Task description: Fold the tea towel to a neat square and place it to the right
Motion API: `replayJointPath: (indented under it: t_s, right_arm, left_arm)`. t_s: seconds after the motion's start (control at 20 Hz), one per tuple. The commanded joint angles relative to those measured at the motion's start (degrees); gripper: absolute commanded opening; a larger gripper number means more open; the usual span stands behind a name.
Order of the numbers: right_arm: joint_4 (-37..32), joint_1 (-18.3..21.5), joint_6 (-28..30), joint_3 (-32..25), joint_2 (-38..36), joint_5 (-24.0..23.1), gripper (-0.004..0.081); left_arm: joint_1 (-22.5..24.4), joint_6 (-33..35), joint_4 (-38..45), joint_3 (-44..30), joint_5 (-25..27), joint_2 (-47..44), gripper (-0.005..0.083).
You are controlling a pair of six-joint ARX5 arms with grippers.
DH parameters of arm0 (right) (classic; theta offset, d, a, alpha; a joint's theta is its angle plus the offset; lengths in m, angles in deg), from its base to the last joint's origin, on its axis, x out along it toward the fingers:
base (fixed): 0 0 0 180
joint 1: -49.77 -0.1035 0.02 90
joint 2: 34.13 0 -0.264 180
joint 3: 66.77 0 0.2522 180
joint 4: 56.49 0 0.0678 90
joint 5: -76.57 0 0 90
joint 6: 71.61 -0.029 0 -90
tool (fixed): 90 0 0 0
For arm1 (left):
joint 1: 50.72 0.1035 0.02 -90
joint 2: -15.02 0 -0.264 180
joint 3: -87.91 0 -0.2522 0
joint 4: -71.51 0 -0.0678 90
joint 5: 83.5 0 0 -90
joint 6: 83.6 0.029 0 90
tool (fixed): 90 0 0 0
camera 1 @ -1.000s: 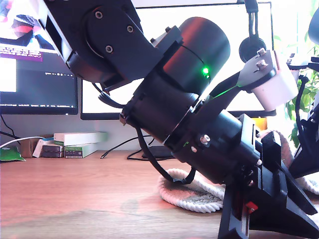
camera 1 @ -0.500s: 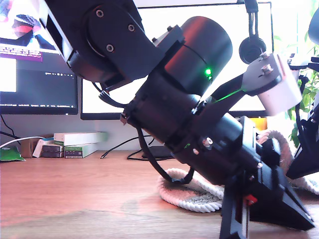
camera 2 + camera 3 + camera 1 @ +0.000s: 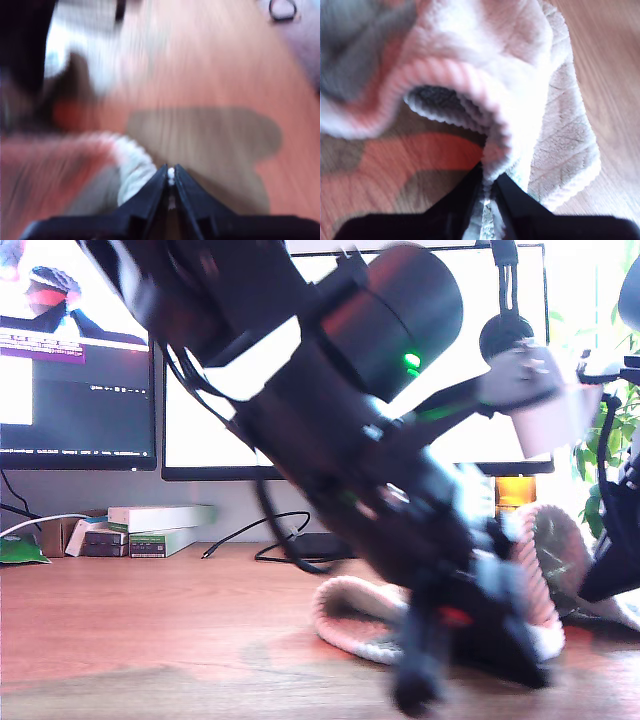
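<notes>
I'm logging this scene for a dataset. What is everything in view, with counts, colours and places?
tea towel: one, pale pink-white, on the desk, an edge lifted
desk: one, reddish-brown wood
monitors: two, lit, behind the desk
headphones: one, black, hanging at the second monitor's top edge
boxes: a small stack, white and green, exterior view's left
plant: one, green, exterior view's right
first gripper: black, jaws pinching towel hem
second gripper: black, jaws pinching towel hem
</notes>
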Motion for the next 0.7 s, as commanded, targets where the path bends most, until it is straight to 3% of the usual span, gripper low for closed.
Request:
replayJointPath:
  t_s: [0.0, 0.2, 0.5, 0.65]
  right_arm:
    - [0.5, -0.3, 0.1, 1.7, 0.3, 0.0, -0.0013]
    - [1.4, -0.6, 0.2, 3.0, 0.3, 0.5, -0.0013]
    - [0.6, -7.0, 6.1, 6.1, 0.3, 0.6, -0.0013]
    - [0.2, -8.1, 7.5, 7.3, 1.0, 0.4, -0.0013]
  left_arm:
    - [2.4, -1.3, -3.7, -1.5, 2.3, -0.2, -0.0024]
    - [6.9, -1.8, -8.6, -1.5, 6.3, -3.9, -0.0024]
    - [12.4, -3.0, -13.9, -1.5, 10.4, -9.6, -0.0024]
    - [15.6, -4.3, -18.2, -1.5, 11.5, -10.7, -0.0024]
